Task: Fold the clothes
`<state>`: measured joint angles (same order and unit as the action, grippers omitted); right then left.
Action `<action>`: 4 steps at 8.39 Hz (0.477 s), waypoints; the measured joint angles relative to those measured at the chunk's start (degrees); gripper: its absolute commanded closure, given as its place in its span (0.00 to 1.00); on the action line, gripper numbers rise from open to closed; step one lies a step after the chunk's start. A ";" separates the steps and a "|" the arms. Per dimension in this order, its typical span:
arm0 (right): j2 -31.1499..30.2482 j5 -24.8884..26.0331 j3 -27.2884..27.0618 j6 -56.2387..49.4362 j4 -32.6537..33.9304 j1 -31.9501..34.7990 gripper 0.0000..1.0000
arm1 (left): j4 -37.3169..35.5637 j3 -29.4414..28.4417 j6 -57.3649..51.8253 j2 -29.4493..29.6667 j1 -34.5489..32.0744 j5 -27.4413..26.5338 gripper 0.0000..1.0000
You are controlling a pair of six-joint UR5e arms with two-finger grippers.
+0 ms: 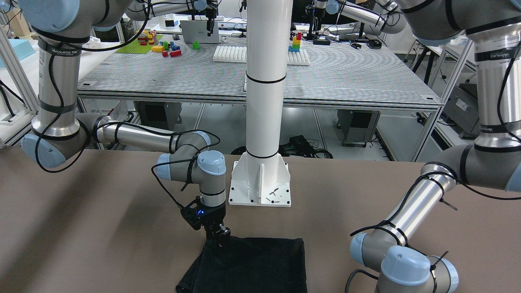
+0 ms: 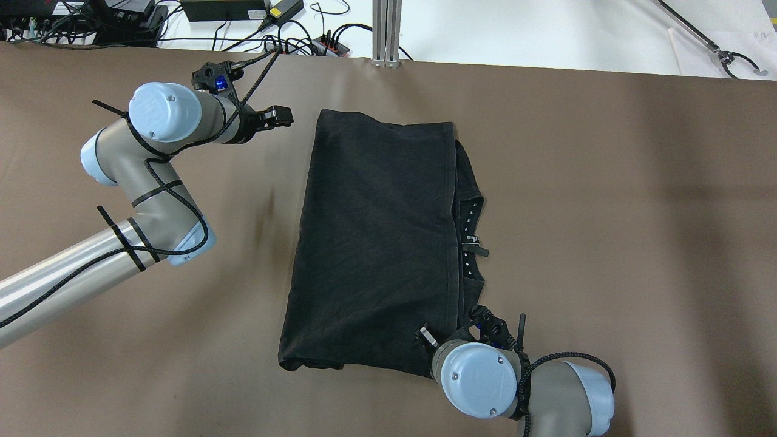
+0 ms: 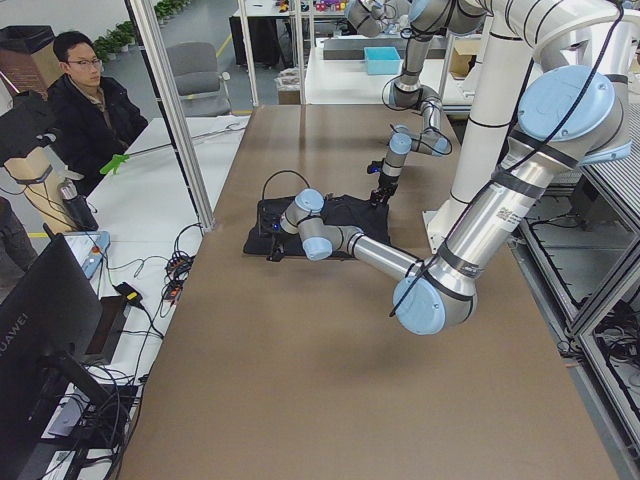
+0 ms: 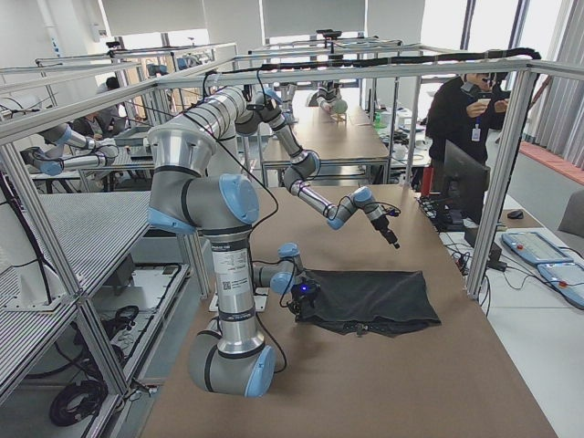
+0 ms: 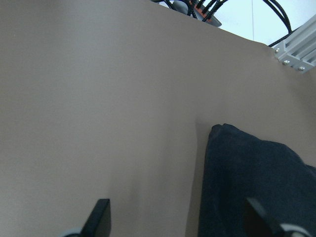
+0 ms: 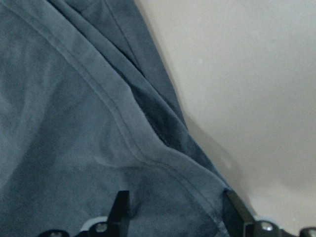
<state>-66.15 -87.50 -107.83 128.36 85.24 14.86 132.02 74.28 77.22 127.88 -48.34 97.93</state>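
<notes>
The clothes (image 2: 376, 243) are one black fabric piece, folded lengthwise and lying flat mid-table, with a neckline and tag showing along the right edge. They also show in the front view (image 1: 256, 264) and in both wrist views (image 5: 256, 177) (image 6: 74, 123). My left gripper (image 2: 285, 116) is open above bare table, just left of the clothes' far left corner. My right gripper (image 1: 219, 239) is open low over the near right corner, with fabric under its fingers (image 6: 121, 210).
The white post's base plate (image 1: 260, 191) stands on the robot's side of the table behind the clothes. Cables and an aluminium post (image 2: 387, 30) line the far edge. A person (image 3: 85, 100) sits beyond that edge; another (image 4: 470, 105) stands by a monitor.
</notes>
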 measured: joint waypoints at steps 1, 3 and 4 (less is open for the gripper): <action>-0.27 0.10 0.30 -0.02 -0.05 -0.16 0.46 | -0.01 0.27 0.02 -0.23 0.00 -0.05 0.06; -0.39 0.20 0.54 0.07 -0.08 -0.52 0.99 | -0.01 0.44 0.03 -0.29 0.00 -0.15 0.06; -0.39 0.22 0.57 0.10 -0.12 -0.64 1.00 | -0.01 0.44 0.03 -0.28 0.00 -0.14 0.06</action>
<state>-66.54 -87.29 -107.26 128.46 85.13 14.23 132.01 74.72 77.26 127.60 -48.34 97.78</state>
